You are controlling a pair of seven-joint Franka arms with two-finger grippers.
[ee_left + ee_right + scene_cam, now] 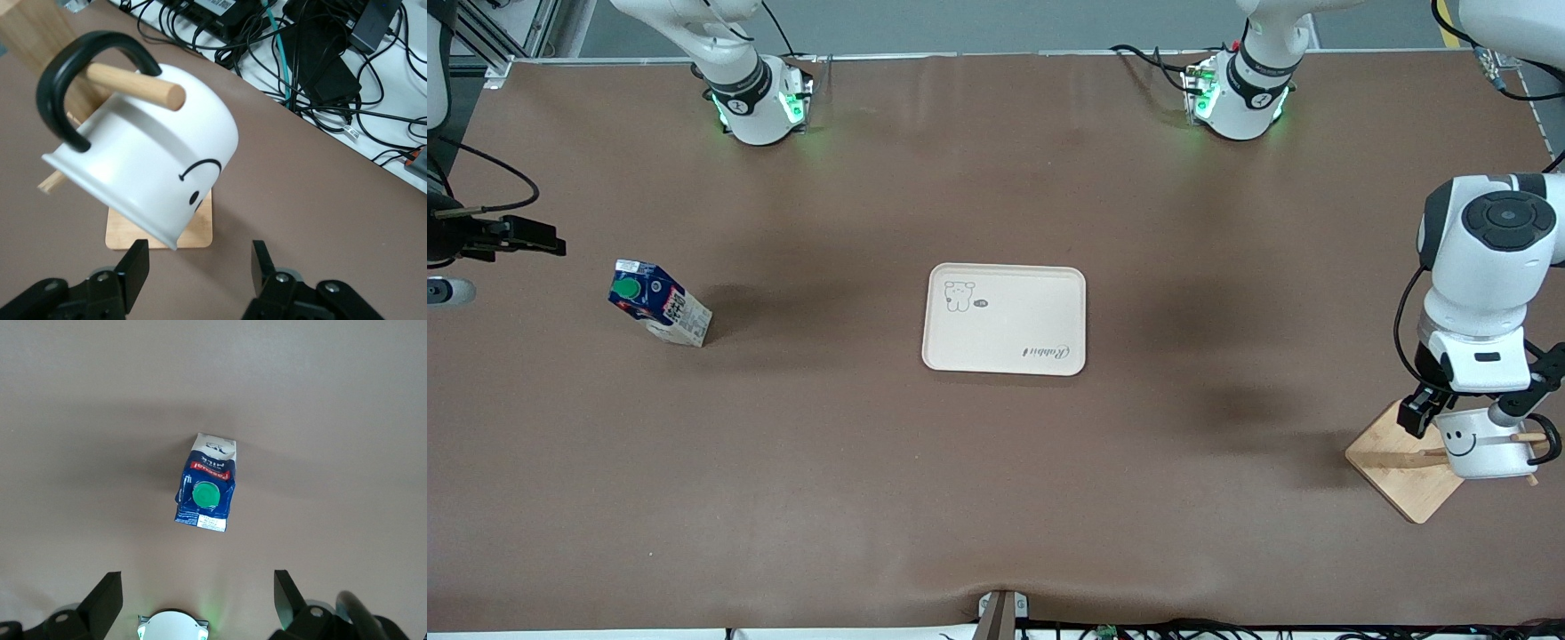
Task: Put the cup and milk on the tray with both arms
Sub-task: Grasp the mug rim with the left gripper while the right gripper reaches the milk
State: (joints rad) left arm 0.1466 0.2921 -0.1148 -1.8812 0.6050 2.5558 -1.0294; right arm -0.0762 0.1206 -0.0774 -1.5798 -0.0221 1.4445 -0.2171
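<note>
The cup hangs by its black handle on a wooden peg at the left arm's end of the table. My left gripper is open just over it. In the left wrist view the cup is tilted, and its rim reaches toward the gap of the left gripper without touching either finger. The milk stands on the table toward the right arm's end. My right gripper is open and empty in the air beside it. In the right wrist view the milk shows past the right gripper. The tray lies bare mid-table.
The peg belongs to a stand with a square wooden base, near the table edge closest to the front camera. Black cables lie off the table edge by the stand. The arm bases stand along the edge farthest from the front camera.
</note>
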